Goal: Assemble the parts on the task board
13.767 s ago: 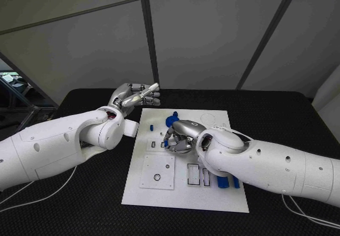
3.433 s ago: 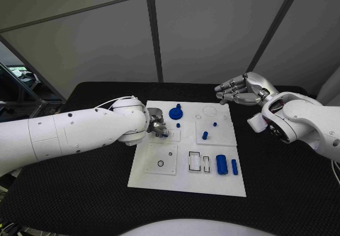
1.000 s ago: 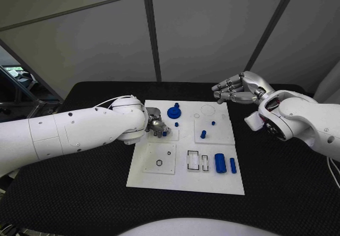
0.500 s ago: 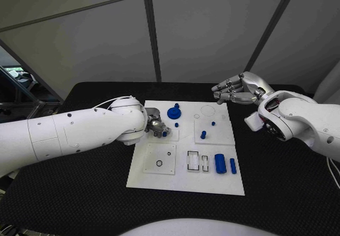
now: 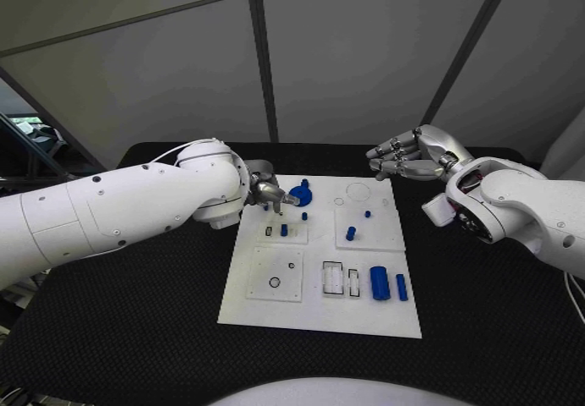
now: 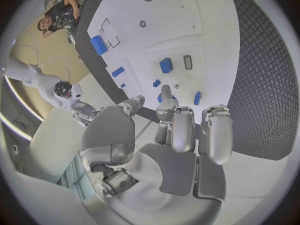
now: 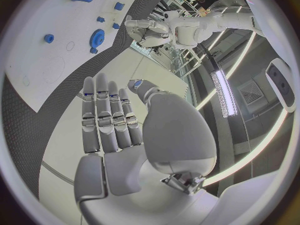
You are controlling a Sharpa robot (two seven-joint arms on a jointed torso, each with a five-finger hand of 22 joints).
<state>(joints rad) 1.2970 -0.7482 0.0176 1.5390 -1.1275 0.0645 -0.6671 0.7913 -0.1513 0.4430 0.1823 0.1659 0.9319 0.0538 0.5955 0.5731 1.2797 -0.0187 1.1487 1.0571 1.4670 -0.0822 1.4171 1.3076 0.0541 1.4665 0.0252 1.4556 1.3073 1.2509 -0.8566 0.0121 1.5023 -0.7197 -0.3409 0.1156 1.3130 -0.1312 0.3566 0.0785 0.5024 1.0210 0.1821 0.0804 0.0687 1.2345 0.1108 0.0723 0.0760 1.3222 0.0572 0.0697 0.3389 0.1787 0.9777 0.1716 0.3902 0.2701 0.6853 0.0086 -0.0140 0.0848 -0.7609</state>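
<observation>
Head view: the flat white task board (image 5: 275,306) is seen on the black textured worktop (image 5: 134,338), studded with small blue parts (image 5: 379,282). A blue gear-shaped piece (image 5: 300,194) is set near its far edge. Both silver hands, left (image 5: 267,195) and right (image 5: 412,156), are held empty, the right one's fingers (image 7: 106,115) apart.

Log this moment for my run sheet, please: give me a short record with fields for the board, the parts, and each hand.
board: white task board flat on the black table
parts: blue gear-like piece near the far edge; small blue peg and another mid-board; blue cylinder and thinner blue bar toward the near right
left hand: left hand over the board's far left corner, next to the gear-like piece; holding nothing in the wrist view
right hand: right hand raised beyond the board's far right, fingers apart, empty
</observation>
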